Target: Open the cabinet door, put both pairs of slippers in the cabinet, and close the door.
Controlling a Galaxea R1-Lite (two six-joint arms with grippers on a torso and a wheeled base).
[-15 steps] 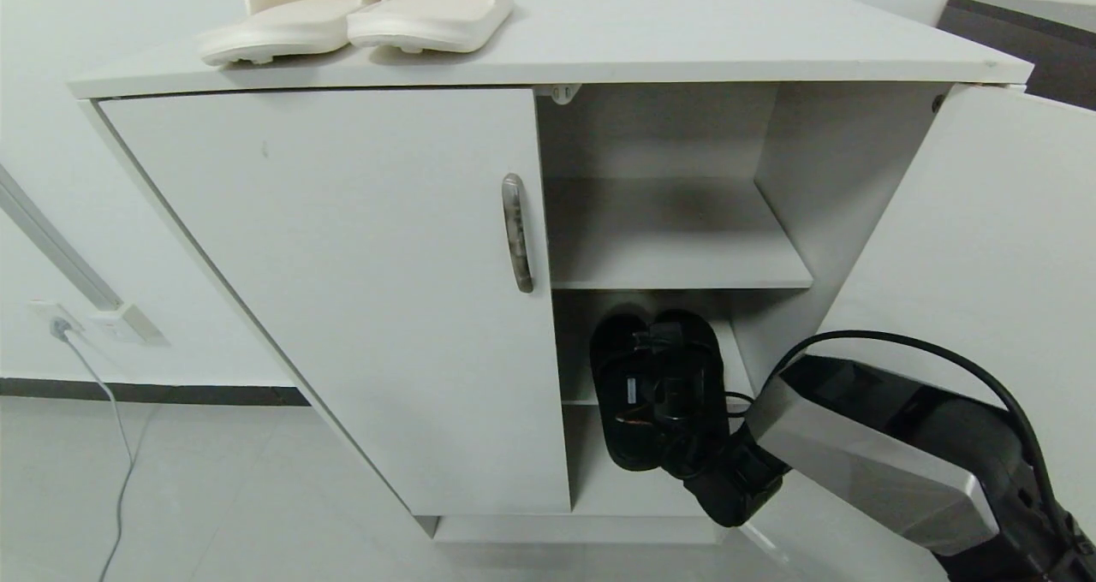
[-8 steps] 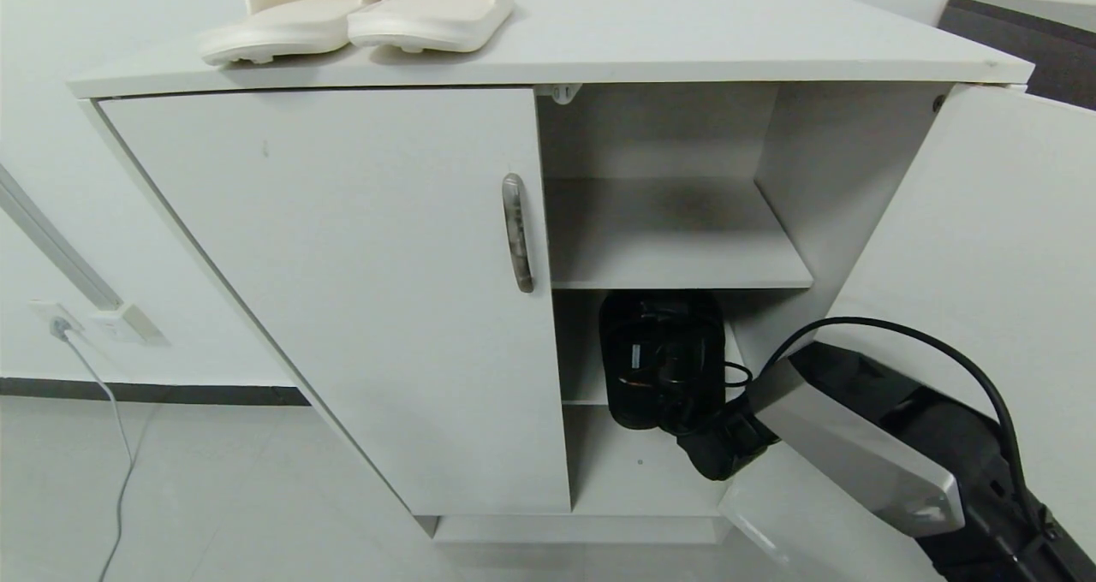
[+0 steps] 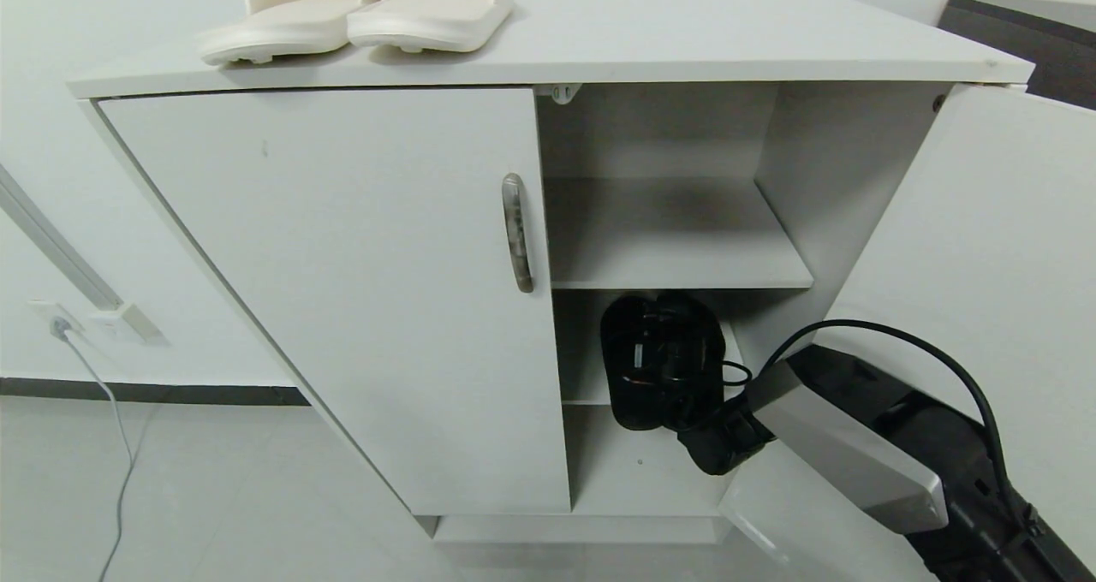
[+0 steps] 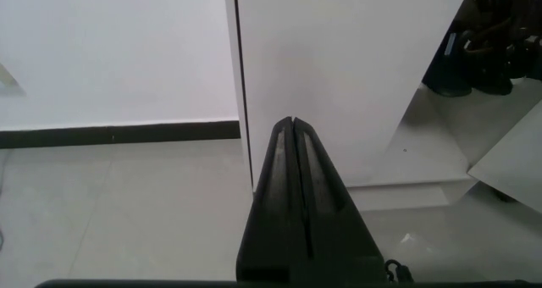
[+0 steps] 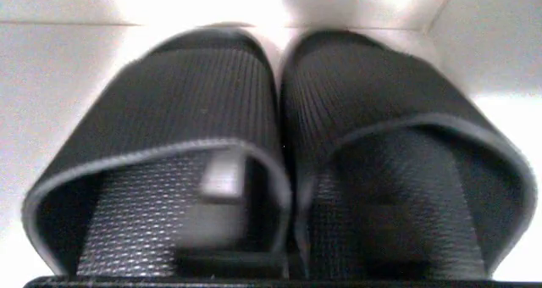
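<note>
The white cabinet (image 3: 599, 47) has its right door (image 3: 985, 248) swung open. A pair of black slippers (image 3: 659, 355) lies side by side, toes inward, on the middle shelf, with the heels over its front edge. My right gripper (image 3: 685, 406) is opening on them at the heel end. In the right wrist view one finger (image 5: 224, 182) reaches under the strap of a black slipper (image 5: 169, 152). A pair of white slippers (image 3: 360, 17) sits on the cabinet top at the left. My left gripper (image 4: 293, 152) is shut and holds nothing, low over the floor before the cabinet's left front corner.
The left door (image 3: 342, 291) is closed, its metal handle (image 3: 516, 233) beside the opening. The upper shelf (image 3: 668, 248) and bottom compartment (image 3: 634, 479) hold nothing. A wall socket with a cable (image 3: 60, 325) is at the left. Grey floor (image 3: 214, 496) lies open in front.
My right gripper has pushed the black slippers deeper into the cabinet, onto the middle shelf. In the last half second they barely moved. The white slippers stayed put.
</note>
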